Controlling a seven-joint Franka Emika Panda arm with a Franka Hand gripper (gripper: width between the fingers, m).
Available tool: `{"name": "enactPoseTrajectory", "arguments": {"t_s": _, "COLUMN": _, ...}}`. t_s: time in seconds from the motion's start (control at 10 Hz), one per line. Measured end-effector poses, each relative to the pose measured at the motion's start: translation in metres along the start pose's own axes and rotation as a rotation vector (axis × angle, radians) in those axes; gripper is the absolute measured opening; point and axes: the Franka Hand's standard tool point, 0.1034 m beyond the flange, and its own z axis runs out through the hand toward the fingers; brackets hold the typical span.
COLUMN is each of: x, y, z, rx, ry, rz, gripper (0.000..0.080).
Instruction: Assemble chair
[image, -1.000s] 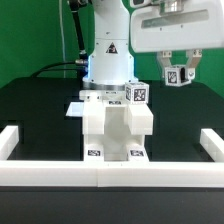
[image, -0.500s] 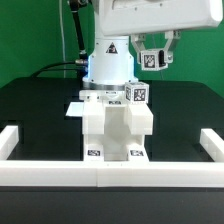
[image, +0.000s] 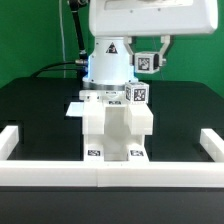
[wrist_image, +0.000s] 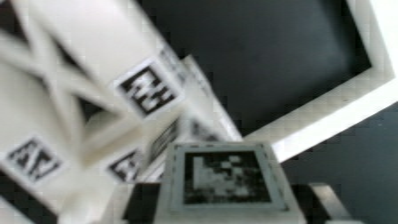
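The gripper (image: 148, 60) had travelled from high on the exterior view's right toward the middle over the last second, and now hung above the chair, toward its front right, clenched on a small white block bearing a black-and-white square tag (image: 146, 61); in the wrist view that tagged block (wrist_image: 221, 177) sat close between the fingers. Judged from this, the piece was being carried in for fitting, not yet set down. The small white blocky plastic chair (image: 115, 125), partly built, stood on the black counter (image: 40, 115) near its front, its base touching the white rail (image: 110, 176) that bordered the counter, with a tagged piece (image: 137, 94) sitting on top at the exterior view's right. The carried block was well apart from that top piece, with clear air between. Open counter lay on both sides of the chair, out to the raised rail ends at either edge. Behind, the arm's white base (image: 108, 62) stood close, so room for descent looked tighter at the rear than at the sides.
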Motion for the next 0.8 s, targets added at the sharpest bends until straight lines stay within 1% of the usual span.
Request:
{"name": "enactPoseTrajectory", "arguments": {"t_s": 0.1, "x": 0.012, "y": 0.012, "z": -0.005, "rx": -0.003, "ry": 0.004, "rz": -0.045, "gripper": 0.0275}}
{"name": "enactPoseTrajectory", "arguments": {"t_s": 0.2, "x": 0.018, "y": 0.017, "z": -0.007, "rx": -0.003, "ry": 0.012, "rz": -0.035, "gripper": 0.0275}}
{"name": "enactPoseTrajectory", "arguments": {"t_s": 0.3, "x": 0.015, "y": 0.015, "z": -0.006, "rx": -0.004, "ry": 0.008, "rz": -0.037, "gripper": 0.0275}}
{"name": "enactPoseTrajectory", "arguments": {"t_s": 0.6, "x": 0.015, "y": 0.017, "z": -0.005, "rx": -0.006, "ry": 0.006, "rz": -0.039, "gripper": 0.0275}}
{"name": "enactPoseTrajectory", "arguments": {"t_s": 0.7, "x": 0.016, "y": 0.025, "z": -0.002, "rx": -0.016, "ry": 0.010, "rz": -0.140, "gripper": 0.0275}}
{"name": "enactPoseTrajectory", "arguments": {"t_s": 0.8, "x": 0.019, "y": 0.033, "z": 0.000, "rx": -0.022, "ry": 0.011, "rz": -0.182, "gripper": 0.0275}}
